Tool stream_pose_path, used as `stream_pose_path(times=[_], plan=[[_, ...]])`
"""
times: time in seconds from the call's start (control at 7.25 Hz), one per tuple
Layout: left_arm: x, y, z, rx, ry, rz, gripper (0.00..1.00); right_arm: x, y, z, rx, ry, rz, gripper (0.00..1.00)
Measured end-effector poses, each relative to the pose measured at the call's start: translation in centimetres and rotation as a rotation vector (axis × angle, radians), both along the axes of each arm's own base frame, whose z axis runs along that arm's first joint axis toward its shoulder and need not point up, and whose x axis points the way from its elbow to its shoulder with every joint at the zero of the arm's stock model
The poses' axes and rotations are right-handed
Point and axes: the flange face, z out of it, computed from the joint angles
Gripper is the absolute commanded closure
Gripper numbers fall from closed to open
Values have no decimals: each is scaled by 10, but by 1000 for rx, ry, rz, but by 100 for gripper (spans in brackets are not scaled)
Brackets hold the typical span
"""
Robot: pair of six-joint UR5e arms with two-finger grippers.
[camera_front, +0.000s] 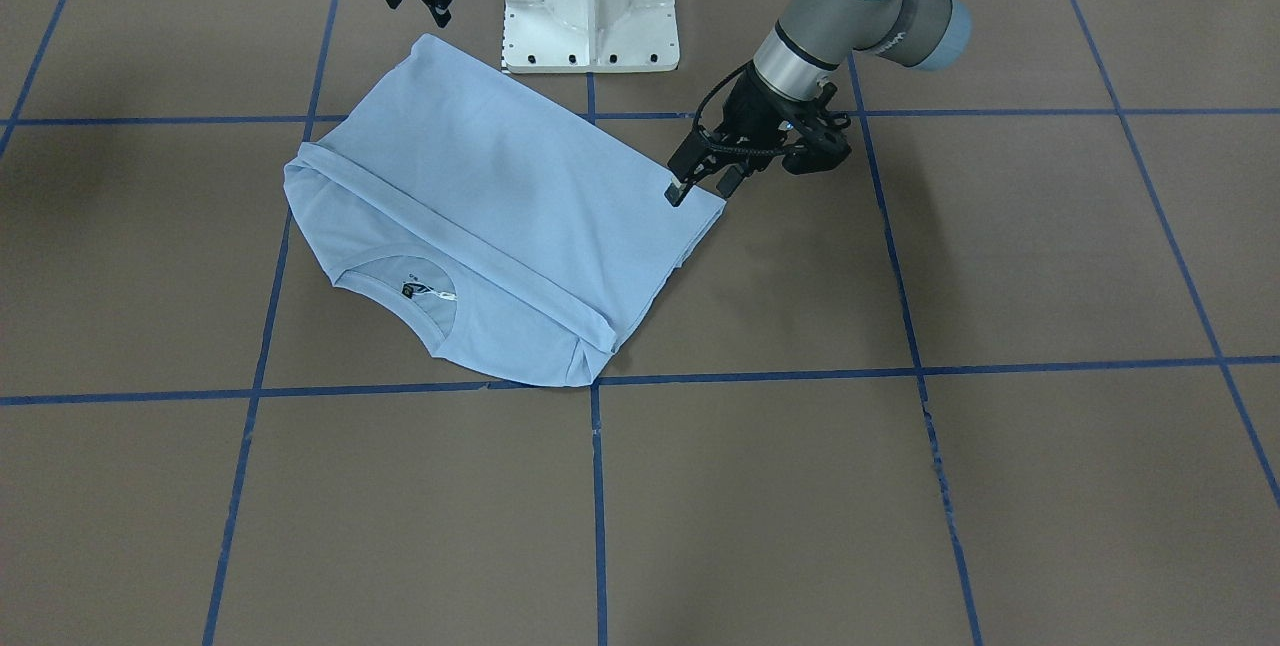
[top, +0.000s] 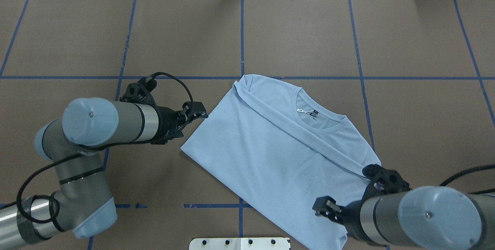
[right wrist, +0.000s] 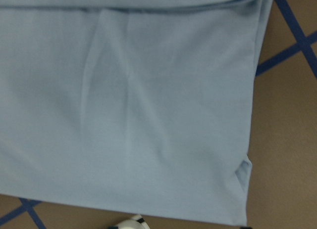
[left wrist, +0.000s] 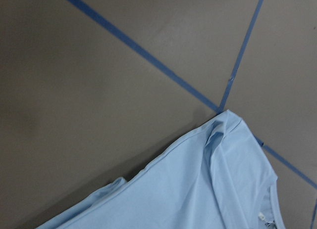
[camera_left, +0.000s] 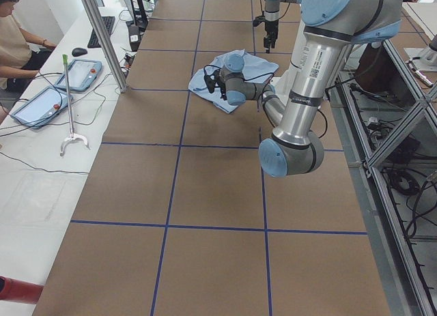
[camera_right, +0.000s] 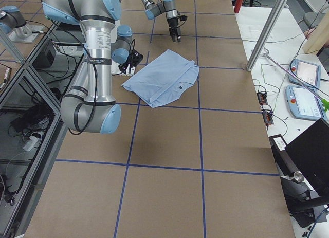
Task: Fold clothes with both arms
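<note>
The light blue T-shirt [camera_front: 500,196] [top: 278,153] lies folded on the brown table, its lower half laid over the chest and the collar with its neck label [top: 309,113] still showing. My left gripper [camera_front: 703,186] [top: 199,112] is open and empty, just off the folded corner nearest it. The right gripper [camera_front: 415,1] [top: 323,207] hovers open and empty over the shirt's corner near the robot base. In the left wrist view a shirt [left wrist: 208,189] corner lies on the tape lines. Shirt [right wrist: 129,105] cloth fills the right wrist view. No fingers show in either wrist view.
The white pedestal base [camera_front: 590,6] [top: 239,243] stands right behind the shirt. Blue tape lines [camera_front: 597,486] divide the brown tabletop into squares. A person [camera_left: 13,43] sits at a side desk with tablets [camera_left: 65,77]. Metal posts [camera_left: 102,36] rise at the table's far edge.
</note>
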Motion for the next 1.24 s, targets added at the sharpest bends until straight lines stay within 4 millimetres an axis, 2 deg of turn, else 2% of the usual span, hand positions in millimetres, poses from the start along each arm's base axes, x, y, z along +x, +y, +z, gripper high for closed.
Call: stream_pose_path(times=[0.14,0.28,0.55,0.83,0.97,1.1,1.24], plan=[[6,19,5,-8,-39,-3,10,-4,-31,-2,6,-2,62,0],[11,28,13,-17,-68,5,15,-8,-49,-2,13,3,90,0],[25,29,30,-27,-113,13,21,-11,-59,0,18,10,102,0],[31,28,37,-27,-130,17,26,-11,-65,1,23,14,114,0],[34,28,40,-28,-138,18,35,-14,-75,-1,33,15,130,0],[37,27,43,-30,-145,19,51,-19,-86,-3,46,15,141,0],[38,27,45,-31,-148,19,84,-22,-93,-4,52,17,147,0]])
